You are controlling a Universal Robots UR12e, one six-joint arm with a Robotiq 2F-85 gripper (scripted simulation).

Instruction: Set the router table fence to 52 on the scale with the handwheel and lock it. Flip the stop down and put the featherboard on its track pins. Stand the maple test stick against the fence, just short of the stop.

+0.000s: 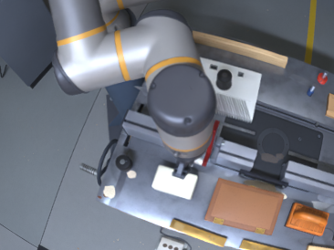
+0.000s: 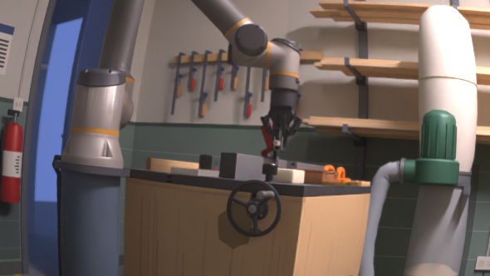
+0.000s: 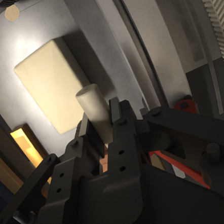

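The stop's red arm (image 1: 208,150) stands up from the fence (image 1: 182,132) near the table's left end, and its pale round grip (image 3: 95,111) sits clamped in my closed gripper (image 3: 101,121) above the table. The gripper (image 2: 279,143) hangs straight down over the fence. The handwheel (image 2: 254,208) is on the front of the cabinet below. The white featherboard (image 1: 232,89) with its black knob lies on the far side of the fence. A cream block (image 1: 174,181) lies on the table under my gripper. The maple stick (image 1: 239,48) lies along the table's far edge.
Behind the table a wall rack holds clamps (image 2: 216,85), with lumber shelves (image 2: 373,66) to the right. A brown tray (image 1: 244,205) and an orange push block (image 1: 306,218) sit on the near side. A dust pipe (image 2: 444,137) stands right of the cabinet.
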